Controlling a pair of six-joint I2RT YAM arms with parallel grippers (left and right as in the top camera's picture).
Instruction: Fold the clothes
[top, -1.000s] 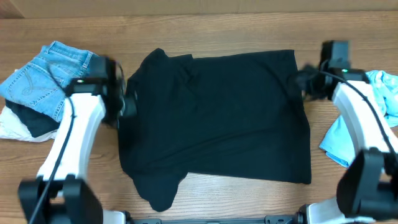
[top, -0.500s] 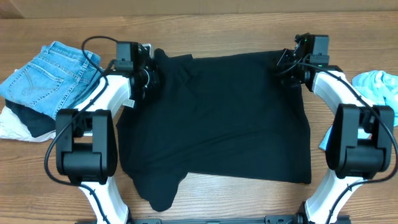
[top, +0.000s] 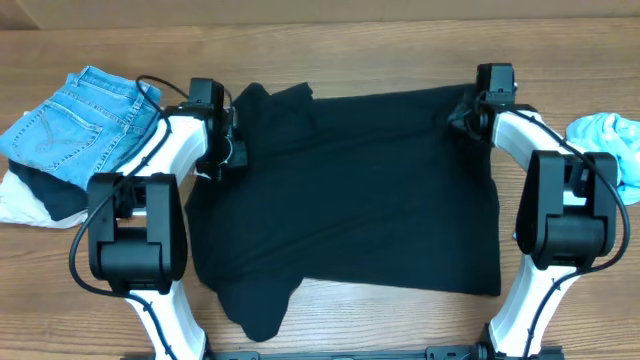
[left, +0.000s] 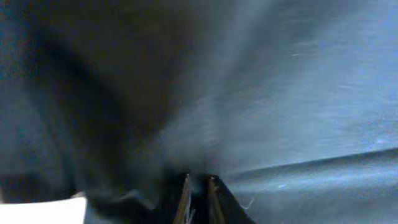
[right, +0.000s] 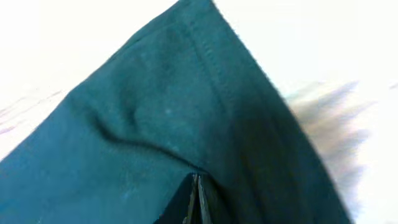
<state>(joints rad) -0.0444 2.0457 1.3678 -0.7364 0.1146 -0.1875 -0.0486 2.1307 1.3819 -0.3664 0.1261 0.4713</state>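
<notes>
The black T-shirt (top: 350, 190) lies spread across the middle of the wooden table, with one sleeve hanging toward the front left. My left gripper (top: 232, 148) sits at the shirt's far left edge. In the left wrist view its jaws (left: 198, 182) stand almost together, with a pucker of dark fabric (left: 280, 93) pinched between them. My right gripper (top: 460, 115) is at the shirt's far right corner. Its jaws (right: 194, 180) are pressed flat together on a fold of the cloth (right: 155, 124), next to the stitched hem.
Blue jeans (top: 75, 120) lie on a black and a white garment at the left edge. A light blue garment (top: 605, 140) lies at the right edge. Bare wood (top: 400, 50) runs along the back of the table.
Both grippers have come in from the sides onto the shirt's far corners and closed on the fabric. The cloth at both corners is now bunched toward the jaws.
</notes>
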